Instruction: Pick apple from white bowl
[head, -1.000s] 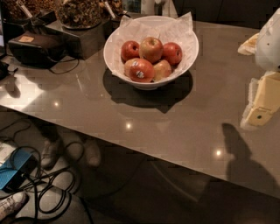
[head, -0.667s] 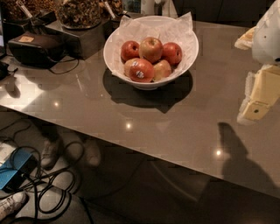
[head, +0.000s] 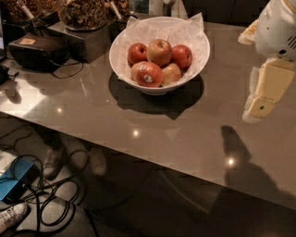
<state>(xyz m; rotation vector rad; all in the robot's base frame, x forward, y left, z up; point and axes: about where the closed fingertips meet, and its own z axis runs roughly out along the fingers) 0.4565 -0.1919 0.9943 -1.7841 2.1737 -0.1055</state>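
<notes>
The white bowl (head: 194, 44), lined with crinkled white paper, stands on the grey table's far middle. It holds several apples. The yellow-gold, red-blushed apple (head: 159, 51) with a stem dimple sits on top at the back centre. An apple with a white sticker (head: 149, 74) lies in front of it, and deep-red apples lie to the left (head: 137, 53) and right (head: 182, 56). My gripper (head: 255, 112) hangs from the white arm at the right edge, above the table, well to the right of the bowl and apart from it. It holds nothing that I can see.
The grey table (head: 92, 115) has its front edge running diagonally down to the right. A black case (head: 37, 52) with a cable and containers of dark snacks (head: 85, 14) stand at the back left. Cables, a blue box (head: 11, 183) and people's shoes are on the floor below.
The arm and gripper have moved a little to the left and up, toward the bowl. The bowl and apples have not moved.
</notes>
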